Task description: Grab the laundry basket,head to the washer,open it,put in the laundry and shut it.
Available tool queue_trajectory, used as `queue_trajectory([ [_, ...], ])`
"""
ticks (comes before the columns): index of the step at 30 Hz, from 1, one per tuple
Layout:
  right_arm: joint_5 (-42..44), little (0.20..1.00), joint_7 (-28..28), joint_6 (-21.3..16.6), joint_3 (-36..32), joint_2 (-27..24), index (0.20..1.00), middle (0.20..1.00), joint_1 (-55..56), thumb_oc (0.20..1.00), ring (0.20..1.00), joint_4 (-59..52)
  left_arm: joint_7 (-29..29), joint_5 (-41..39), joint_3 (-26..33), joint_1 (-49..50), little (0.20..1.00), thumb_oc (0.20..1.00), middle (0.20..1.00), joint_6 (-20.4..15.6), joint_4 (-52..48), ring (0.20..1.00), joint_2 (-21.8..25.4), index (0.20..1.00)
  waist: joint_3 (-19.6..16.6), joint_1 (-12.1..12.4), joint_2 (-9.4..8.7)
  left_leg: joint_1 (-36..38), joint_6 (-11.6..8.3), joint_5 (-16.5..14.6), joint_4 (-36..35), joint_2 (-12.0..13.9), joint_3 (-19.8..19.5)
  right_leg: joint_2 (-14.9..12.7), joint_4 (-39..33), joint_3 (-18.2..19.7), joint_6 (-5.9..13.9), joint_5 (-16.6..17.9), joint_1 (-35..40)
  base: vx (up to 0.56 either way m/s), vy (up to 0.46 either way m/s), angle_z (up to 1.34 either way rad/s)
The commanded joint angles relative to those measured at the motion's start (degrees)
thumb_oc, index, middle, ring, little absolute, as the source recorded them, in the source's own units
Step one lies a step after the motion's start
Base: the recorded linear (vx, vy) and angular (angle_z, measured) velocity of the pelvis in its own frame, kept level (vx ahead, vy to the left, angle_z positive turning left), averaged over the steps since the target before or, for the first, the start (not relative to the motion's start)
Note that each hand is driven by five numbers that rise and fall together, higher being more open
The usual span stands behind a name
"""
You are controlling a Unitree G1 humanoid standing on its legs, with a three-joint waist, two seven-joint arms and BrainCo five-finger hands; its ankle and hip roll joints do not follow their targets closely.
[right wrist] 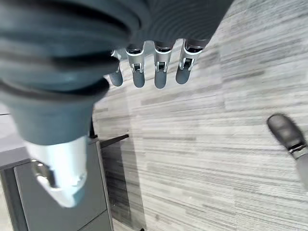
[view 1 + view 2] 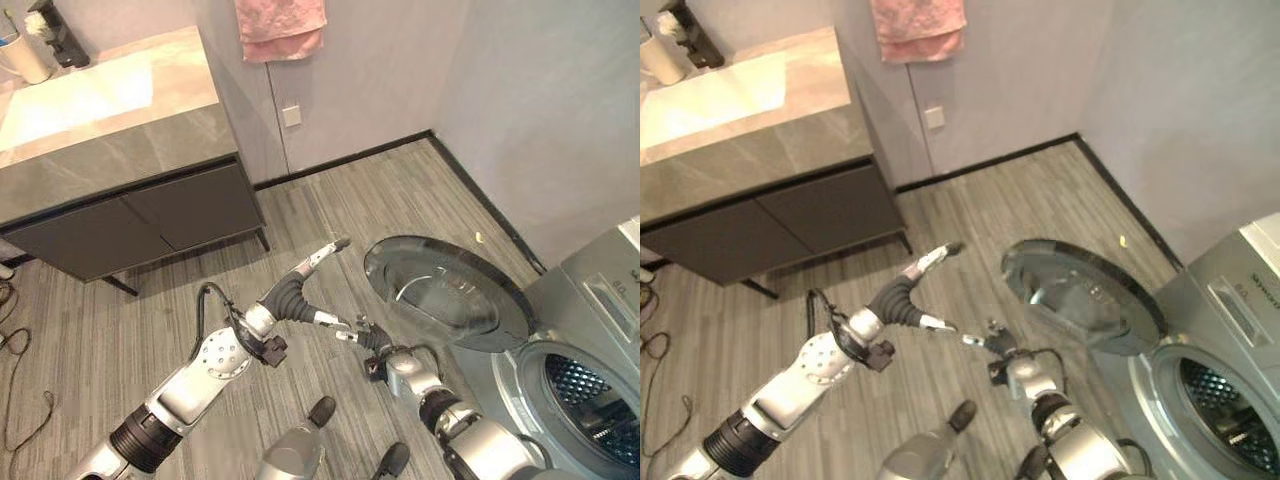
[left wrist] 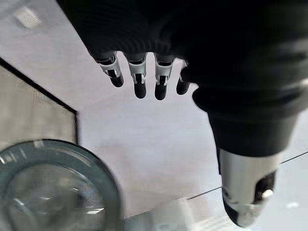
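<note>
The grey washer (image 2: 590, 320) stands at the lower right with its round glass door (image 2: 445, 295) swung wide open toward me, and the steel drum (image 2: 590, 395) shows inside. My left hand (image 2: 300, 288) hovers above the floor just left of the door, open, fingers straight and thumb spread, holding nothing. In the left wrist view its fingers (image 3: 139, 79) point past the door glass (image 3: 53, 187). My right hand (image 2: 372, 345) hangs low beside the door's near rim, open and empty, its fingers (image 1: 161, 67) over the plank floor.
A dark vanity cabinet (image 2: 150, 215) with a stone top stands at the back left, a cup (image 2: 25, 58) on it. A pink towel (image 2: 280, 28) hangs on the far wall above an outlet (image 2: 291, 115). Walls close in behind and right of the washer.
</note>
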Motion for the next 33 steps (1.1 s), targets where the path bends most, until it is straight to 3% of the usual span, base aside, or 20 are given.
queue_trajectory([
  [1, -2.76, 1.0, 1.3, -0.1, 0.59, -1.57, 1.0, 1.0, 1.27, 1.0, 1.0, -0.27, -2.0, -8.6, 0.46, -5.33, 1.0, 1.0, 1.0, -2.16, -3.03, 1.0, -1.18, 1.0, -1.91, -2.81, -1.15, 5.53, 2.46, -6.26, -2.84, -1.81, 2.95, -0.35, 1.31, 4.73, 1.15, -3.44, 0.62, 0.09, 0.035, -0.45],
  [2, -4.69, 1.0, 2.97, 0.53, 0.06, -2.34, 1.0, 1.0, 4.71, 1.0, 1.0, 1.05, -5.03, -16.99, -0.99, -7.18, 1.0, 1.0, 1.0, -1.29, -3.77, 1.0, -2.01, 1.0, -2.37, -4.96, -1.28, 6.88, 2.62, -7.11, -3.21, -1.07, 4.49, 0.03, 1.37, 6.26, 1.19, -3.58, 0.93, 0.04, 0.04, -0.43],
  [3, -4.71, 1.0, 2.98, 0.54, 0.02, -2.38, 1.0, 1.0, 4.71, 1.0, 1.0, 1.01, -5.07, -17.06, -1.0, -7.24, 1.0, 1.0, 1.0, -1.31, -3.74, 1.0, -2.02, 1.0, -2.5, -4.95, -1.36, 6.59, 2.7, -6.84, -3.21, -1.24, 4.49, -0.13, 1.29, 6.25, 1.27, -3.35, 0.69, 0.09, 0.048, -0.41],
  [4, -7.23, 1.0, 3.9, 1.05, 0.56, -2.73, 1.0, 1.0, 6.52, 1.0, 1.0, 2.28, -6.48, -24.07, -2.35, -7.96, 1.0, 1.0, 1.0, -0.39, -2.81, 1.0, -3.98, 1.0, -2.68, -6.35, -1.4, 7.54, 2.81, -7.41, -3.43, -0.66, 5.88, 0.16, 1.4, 7.41, 1.32, -3.46, 1.01, 0.08, 0.049, -0.42],
  [5, -10.8, 1.0, 5.17, 1.92, 0.92, -3.59, 1.0, 1.0, 9.21, 1.0, 1.0, 4.42, -9.48, -36.17, -7.14, -9.23, 1.0, 1.0, 1.0, 2.92, 0.35, 1.0, -8.58, 1.0, -3.14, -8.6, -1.62, 8.77, 3.04, -7.98, -3.87, 0.1, 8.31, 0.59, 1.56, 9.49, 1.43, -3.23, 0.83, 0.08, 0.045, -0.38],
  [6, -10.8, 1.0, 5.18, 1.92, 0.88, -3.61, 1.0, 1.0, 9.2, 1.0, 1.0, 4.42, -9.5, -36.18, -7.17, -9.3, 1.0, 1.0, 1.0, 2.88, 0.42, 1.0, -8.62, 1.0, -3.25, -8.59, -1.67, 8.57, 3.08, -7.82, -3.88, 0.0, 8.3, 0.5, 1.53, 9.49, 1.48, -3.12, 0.65, 0.1, 0.043, -0.69],
  [7, -12.57, 1.0, 5.26, 2.65, -0.58, -4.79, 1.0, 1.0, 10.75, 1.0, 1.0, 7.36, -11.32, -47.94, -13.4, -12.03, 1.0, 1.0, 1.0, 5.5, 6.41, 1.0, -16.57, 1.0, -3.36, -12.1, -2.13, 10.03, 3.27, -8.58, -4.28, 0.8, 11.25, 1.35, 1.84, 12.52, 1.47, -3.07, 0.32, 0.07, 0.02, -0.89],
  [8, -13.5, 1.0, 4.43, 3.13, -1.21, -5.56, 1.0, 1.0, 10.37, 1.0, 1.0, 9.21, -10.64, -50.17, -15.61, -13.97, 1.0, 1.0, 1.0, 5.19, 10.84, 1.0, -20.77, 1.0, -3.43, -13.5, -2.28, 10.58, 3.31, -8.71, -4.45, 1.02, 12.24, 1.64, 1.87, 13.67, 1.39, -3.02, 0.24, 0.1, 0.024, -1.39],
  [10, -14.09, 1.0, 3.07, 3.57, -2.43, -6.63, 1.0, 1.0, 9.75, 1.0, 1.0, 11.4, -10.4, -51.25, -17.84, -15.96, 1.0, 1.0, 1.0, 4.28, 12.99, 1.0, -24.63, 1.0, -3.63, -15.06, -2.41, 10.92, 3.37, -8.86, -4.55, 1.19, 13.23, 1.78, 1.94, 14.94, 1.44, -2.93, -0.08, 0.05, 0.011, -1.14],
  [12, -15.11, 1.0, 0.57, 4.0, -4.12, -8.34, 1.0, 1.0, 8.54, 1.0, 1.0, 14.91, -10.86, -52.19, -21.96, -18.96, 1.0, 1.0, 1.0, 4.22, 17.08, 1.0, -31.49, 1.0, -3.71, -17.76, -2.33, 11.83, 3.33, -9.5, -4.64, 1.45, 15.01, 2.13, 1.84, 16.93, 1.47, -2.93, -0.02, 0.06, 0.009, -0.59],
  [15, -12.49, 1.0, -0.73, 4.25, -4.91, -9.72, 1.0, 1.0, 6.27, 1.0, 1.0, 14.73, -8.86, -48.26, -25.09, -20.09, 1.0, 1.0, 1.0, 2.6, 30.35, 1.0, -38.04, 1.0, -3.55, -20.54, -1.97, 12.2, 3.47, -10.01, -4.64, 1.53, 17.21, 2.44, 1.93, 19.75, 1.68, -2.49, -1.21, 0.02, -0.011, -0.43],
  [18, -8.17, 1.0, -2.49, 3.58, -3.69, -8.83, 1.0, 1.0, -1.87, 1.0, 1.0, 12.45, -6.05, -44.48, -26.83, -20.78, 1.0, 1.0, 1.0, 2.02, 37.57, 1.0, -39.73, 1.0, -2.24, -20.5, -1.08, 11.67, 3.87, -10.2, -4.64, 1.26, 19.88, 2.73, 2.1, 23.12, 2.21, -0.89, -3.91, -0.08, 0.009, -0.7],
  [20, -1.92, 1.0, -3.78, 3.14, -3.82, -6.66, 1.0, 1.0, -11.4, 1.0, 1.0, 13.6, -5.27, -48.15, -26.67, -19.9, 1.0, 1.0, 1.0, 2.31, 38.33, 1.0, -40.79, 1.0, -1.0, -19.06, 0.03, 10.19, 3.88, -10.15, -4.44, 0.8, 21.7, 2.71, 0.8, 24.85, 2.63, 0.64, -5.91, -0.1, -0.008, -1.0],
  [21, -1.89, 1.0, -3.78, 3.14, -3.82, -6.64, 1.0, 1.0, -11.49, 1.0, 1.0, 13.64, -5.25, -48.17, -26.65, -19.96, 1.0, 1.0, 1.0, 2.33, 38.3, 1.0, -40.74, 1.0, -0.98, -19.03, 0.02, 10.15, 3.88, -10.16, -4.42, 0.8, 21.75, 2.72, 0.82, 24.9, 2.63, 0.65, -5.97, -0.13, -0.055, -0.74],
  [23, 5.16, 1.0, -3.59, 1.8, -5.92, -6.84, 1.0, 1.0, -17.0, 1.0, 1.0, 14.95, -3.88, -51.74, -22.68, -18.6, 1.0, 1.0, 1.0, 1.15, 33.74, 1.0, -36.37, 1.0, 0.99, -16.01, 1.48, 6.82, 3.99, -9.33, -2.95, -0.18, 20.17, 1.84, 0.37, 23.64, 2.74, 1.3, -7.84, -0.1, -0.063, -0.07],
  [24, 5.18, 1.0, -3.57, 1.79, -5.92, -6.81, 1.0, 1.0, -17.06, 1.0, 1.0, 15.0, -3.83, -51.77, -22.68, -18.61, 1.0, 1.0, 1.0, 1.18, 33.63, 1.0, -36.27, 1.0, 0.94, -16.09, 1.45, 6.67, 3.99, -9.35, -2.86, -0.2, 20.1, 1.82, 0.37, 23.58, 2.74, 1.3, -7.92, -0.09, -0.032, 0.46],
  [26, 8.64, 1.0, -2.36, 0.41, -8.0, -7.6, 1.0, 1.0, -19.85, 1.0, 1.0, 16.11, -4.32, -53.66, -18.85, -14.51, 1.0, 1.0, 1.0, 0.96, 18.76, 1.0, -25.85, 1.0, 2.16, -12.0, 4.4, 2.94, 3.89, -8.43, -1.69, -1.18, 17.78, 0.83, 0.37, 21.22, 2.36, 1.18, -10.03, -0.09, -0.017, 0.54],
  [28, 10.34, 1.0, -0.95, -0.08, -9.73, -8.55, 1.0, 1.0, -20.38, 1.0, 1.0, 16.48, -6.29, -53.79, -16.31, -10.5, 1.0, 1.0, 1.0, 1.37, 11.45, 1.0, -20.13, 1.0, 2.62, -9.7, 6.13, 0.39, 3.62, -7.55, -1.44, -1.8, 16.23, 0.35, 0.37, 20.06, 2.11, 0.76, -11.6, -0.07, -0.013, 0.42],
  [29, 10.34, 1.0, -0.95, -0.07, -9.73, -8.49, 1.0, 1.0, -20.4, 1.0, 1.0, 16.48, -6.24, -53.8, -16.28, -10.47, 1.0, 1.0, 1.0, 1.4, 11.36, 1.0, -20.03, 1.0, 2.45, -9.77, 6.0, 0.08, 3.62, -7.34, -1.44, -1.9, 16.2, 0.25, 0.37, 20.03, 2.12, 0.9, -11.89, -0.04, -0.012, 0.66],
  [33, 14.41, 1.0, 1.94, -0.37, -12.29, -8.05, 1.0, 1.0, -19.37, 1.0, 1.0, 16.02, -9.16, -54.5, -12.46, -1.82, 1.0, 1.0, 1.0, 2.75, 5.79, 1.0, -13.02, 1.0, 2.93, -5.89, 8.6, -3.03, 3.47, -5.74, -1.49, -2.91, 13.84, -0.37, 0.37, 18.11, 1.84, 1.01, -13.68, -0.03, -0.007, 0.46],
])
